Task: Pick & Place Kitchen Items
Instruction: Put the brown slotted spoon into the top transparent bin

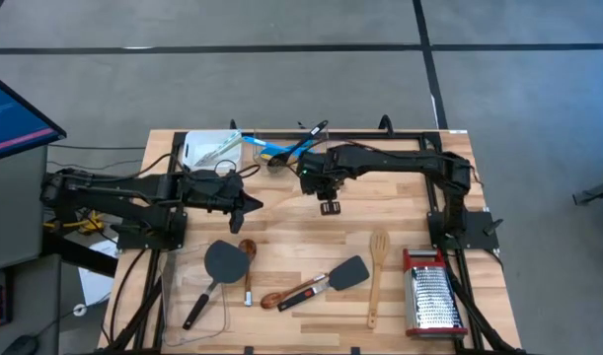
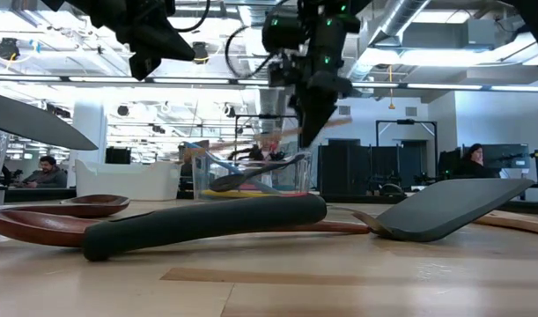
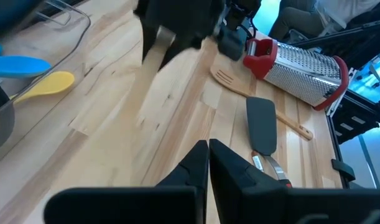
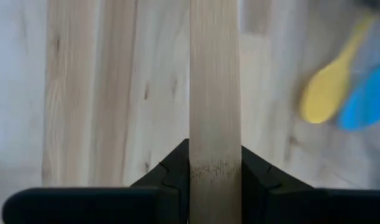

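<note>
The right gripper [image 4: 214,163], clenched on a pale flat wooden spatula handle [image 4: 214,81], hangs with the clear plastic tub [image 1: 250,150] toward ten o'clock in the high view, while the left gripper [image 3: 208,163] waits closed.

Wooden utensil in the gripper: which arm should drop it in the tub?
Right. The right gripper is already shut on the wooden utensil, near the clear tub. The left gripper is shut and empty, above bare table.
</note>
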You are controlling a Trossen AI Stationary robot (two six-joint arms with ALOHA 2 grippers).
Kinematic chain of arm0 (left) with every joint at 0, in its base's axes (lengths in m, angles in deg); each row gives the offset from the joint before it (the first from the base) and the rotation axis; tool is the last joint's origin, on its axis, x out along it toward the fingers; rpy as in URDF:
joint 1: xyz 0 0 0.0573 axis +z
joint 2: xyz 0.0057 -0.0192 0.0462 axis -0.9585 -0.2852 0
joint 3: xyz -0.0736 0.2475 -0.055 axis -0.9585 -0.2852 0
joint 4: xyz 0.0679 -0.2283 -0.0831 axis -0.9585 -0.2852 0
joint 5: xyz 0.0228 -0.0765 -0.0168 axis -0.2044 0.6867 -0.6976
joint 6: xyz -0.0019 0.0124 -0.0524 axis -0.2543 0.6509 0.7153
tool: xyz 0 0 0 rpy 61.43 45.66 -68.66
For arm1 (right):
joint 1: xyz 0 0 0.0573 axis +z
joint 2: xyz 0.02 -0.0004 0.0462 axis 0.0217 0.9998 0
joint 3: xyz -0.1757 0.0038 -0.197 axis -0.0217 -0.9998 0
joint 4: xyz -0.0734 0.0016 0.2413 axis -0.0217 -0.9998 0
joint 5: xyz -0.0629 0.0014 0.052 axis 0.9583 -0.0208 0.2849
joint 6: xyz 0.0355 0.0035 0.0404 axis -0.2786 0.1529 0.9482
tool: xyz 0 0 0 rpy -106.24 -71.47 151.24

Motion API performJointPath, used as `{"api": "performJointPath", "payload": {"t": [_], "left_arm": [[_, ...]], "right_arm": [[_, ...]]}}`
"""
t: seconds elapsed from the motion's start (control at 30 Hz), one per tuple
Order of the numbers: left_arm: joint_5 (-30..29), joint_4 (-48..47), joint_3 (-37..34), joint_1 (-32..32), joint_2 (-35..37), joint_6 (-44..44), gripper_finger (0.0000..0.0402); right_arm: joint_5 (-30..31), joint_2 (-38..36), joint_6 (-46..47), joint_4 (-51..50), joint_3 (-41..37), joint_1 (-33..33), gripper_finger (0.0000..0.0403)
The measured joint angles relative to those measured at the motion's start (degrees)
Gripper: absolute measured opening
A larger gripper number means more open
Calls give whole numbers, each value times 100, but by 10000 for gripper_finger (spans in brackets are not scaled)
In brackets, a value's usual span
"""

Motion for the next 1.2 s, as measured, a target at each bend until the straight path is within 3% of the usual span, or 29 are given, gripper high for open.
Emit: {"api": "performJointPath", "payload": {"t": [0.17, 0.47, 0.9, 1.2], "left_arm": [[0, 21, 0, 0, -2, 0, 2], [0, 76, 0, 0, 0, 0, 2], [0, 118, 0, 0, -2, -14, 2], [-33, 146, 0, 17, -2, -180, 2]], "right_arm": [[38, -595, 42, -55, -2, -191, 76], [735, -1237, 159, 564, 7, -781, 76], [735, -276, -189, 913, 10, -1750, 75], [717, 393, -258, 508, 975, -2025, 75]]}}
